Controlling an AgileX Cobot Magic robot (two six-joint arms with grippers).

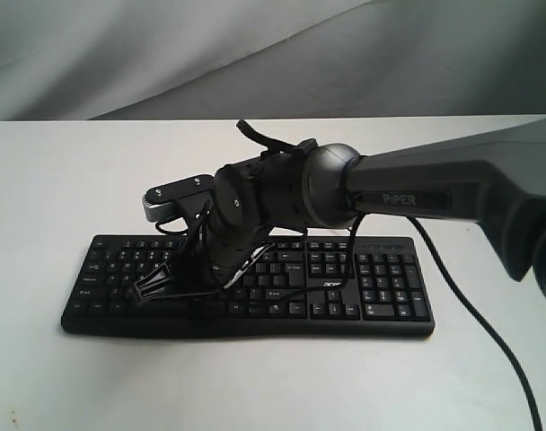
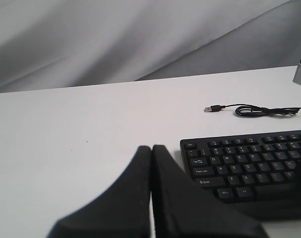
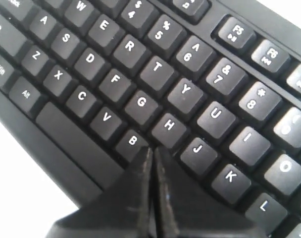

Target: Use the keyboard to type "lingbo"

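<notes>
The black keyboard (image 1: 381,296) lies across the white table (image 1: 57,180), number pad to the right. My right arm (image 1: 408,193) reaches over from the right and comes down over the middle letter keys. The right gripper (image 3: 151,149) is shut and holds nothing. Its tips are right at the key surface in the bottom letter row, just past B (image 3: 132,141) and below H (image 3: 169,125) and J (image 3: 197,147). The key under the tips is hidden. The left gripper (image 2: 151,148) is shut and empty, held above the table well short of the keyboard, in front and to its left.
The keyboard's thin black cable (image 2: 262,111) lies loose behind it, with its USB plug (image 2: 213,108) unplugged on the table. Another black cable (image 1: 488,346) trails across the table at the front right. A grey cloth backdrop (image 1: 255,54) hangs behind the table.
</notes>
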